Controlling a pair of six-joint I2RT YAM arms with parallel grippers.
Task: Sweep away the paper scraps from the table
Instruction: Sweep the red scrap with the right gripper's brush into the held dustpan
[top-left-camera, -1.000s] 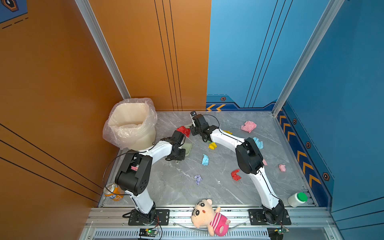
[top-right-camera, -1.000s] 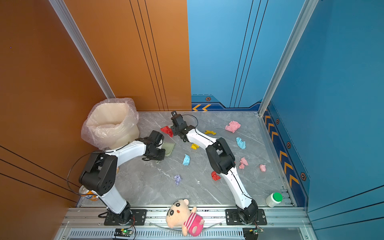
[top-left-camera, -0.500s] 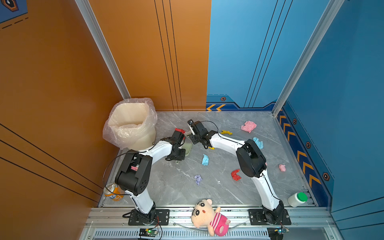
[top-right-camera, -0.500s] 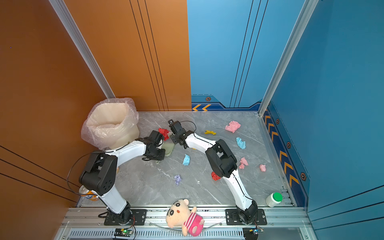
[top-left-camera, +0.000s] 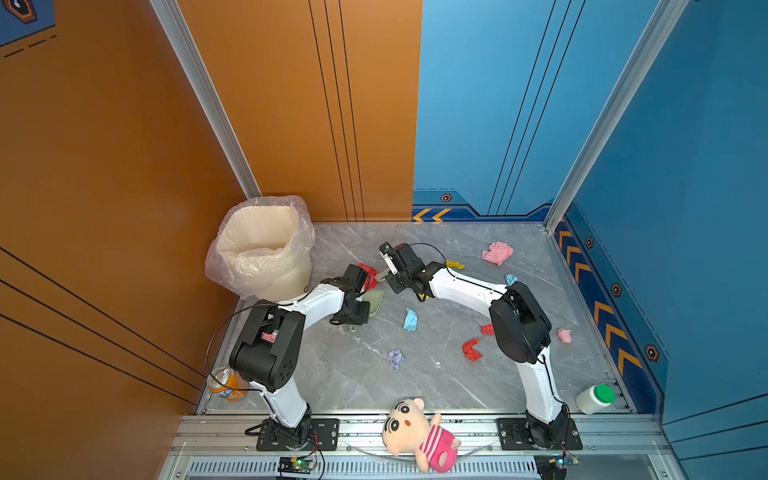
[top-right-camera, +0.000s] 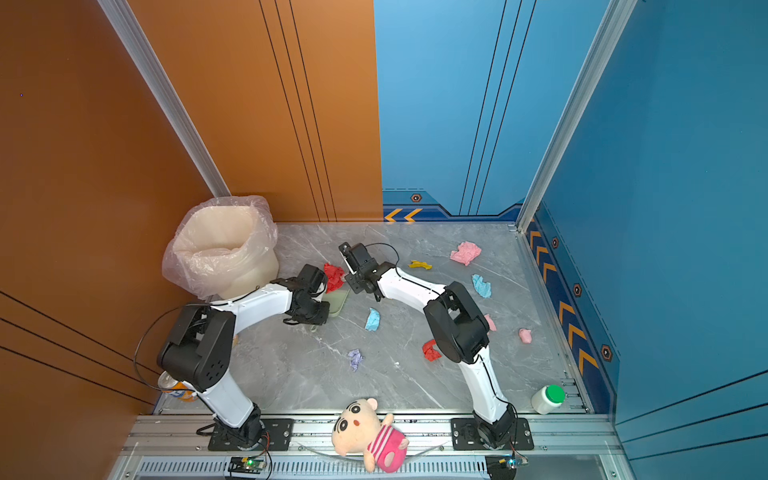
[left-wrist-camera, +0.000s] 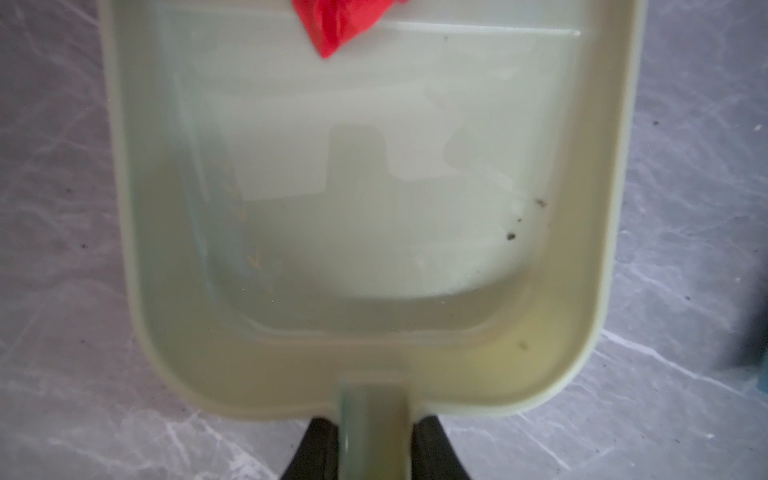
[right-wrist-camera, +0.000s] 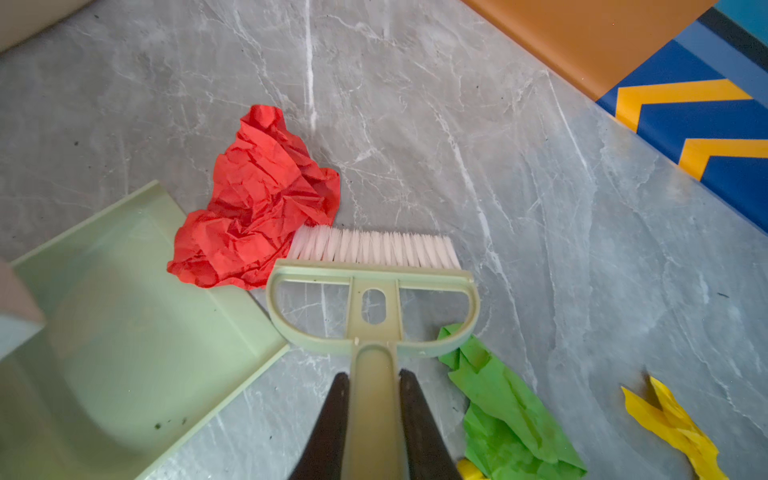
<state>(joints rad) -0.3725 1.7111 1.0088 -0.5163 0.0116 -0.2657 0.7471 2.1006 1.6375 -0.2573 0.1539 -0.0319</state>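
My right hand (right-wrist-camera: 374, 415) is pinched on the brush (right-wrist-camera: 374, 291) handle, with the jaws pressed against both of its sides. The bristles meet the desk (right-wrist-camera: 457, 124), and their end touches a red scrap (right-wrist-camera: 257, 199). That scrap lies partly over the lip of the dustpan (right-wrist-camera: 124, 311). A green scrap (right-wrist-camera: 507, 407) lies just beside the brush frame, with a yellow scrap (right-wrist-camera: 673, 424) near it. My left hand (left-wrist-camera: 376, 440) is pinched on the dustpan handle. In a top view, a light blue scrap (top-left-camera: 410, 320), a lilac scrap (top-left-camera: 395, 358) and a pink scrap (top-left-camera: 497, 252) lie well apart on the desk.
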